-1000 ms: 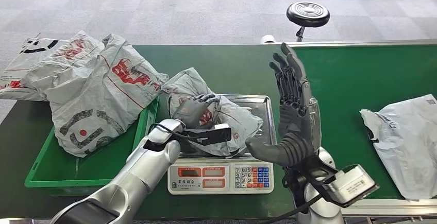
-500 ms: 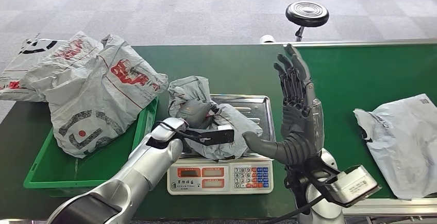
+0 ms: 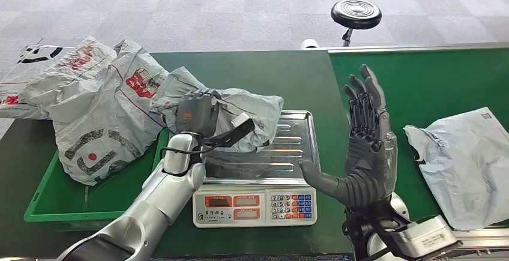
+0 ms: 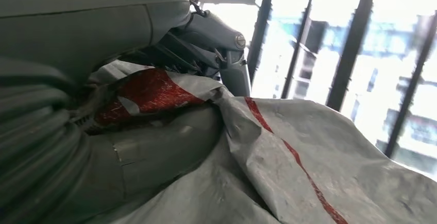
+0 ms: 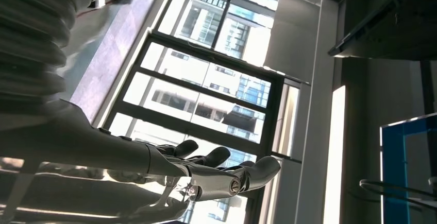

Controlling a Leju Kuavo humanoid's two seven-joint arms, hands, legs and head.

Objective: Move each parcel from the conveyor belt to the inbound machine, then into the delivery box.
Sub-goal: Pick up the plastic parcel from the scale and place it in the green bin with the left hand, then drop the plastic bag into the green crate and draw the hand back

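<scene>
1. Your left hand (image 3: pixel 197 112) grips the parcel (image 3: pixel 240 108), lifted over the scale (image 3: pixel 258 174)'s near-left edge; the wrist view shows its thumb (image 4: pixel 154 149) pressed into the plastic.
2. Right hand (image 3: pixel 367 147) is raised, fingers spread, holding nothing.
3. Bin (image 3: pixel 72 198) sits left of the held parcel, piled with bags (image 3: pixel 102 111); another bag (image 3: pixel 465 162) lies right of your right hand.

So I count four grey parcels (image 3: pixel 228 114) (image 3: pixel 99 114) (image 3: pixel 27 75) (image 3: pixel 465 165), one scale (image 3: pixel 258 204), one green bin (image 3: pixel 72 198), one stool (image 3: pixel 356 14).

The keypad (image 3: pixel 293 204) on the scale (image 3: pixel 255 206) shows digits 0–9.
</scene>
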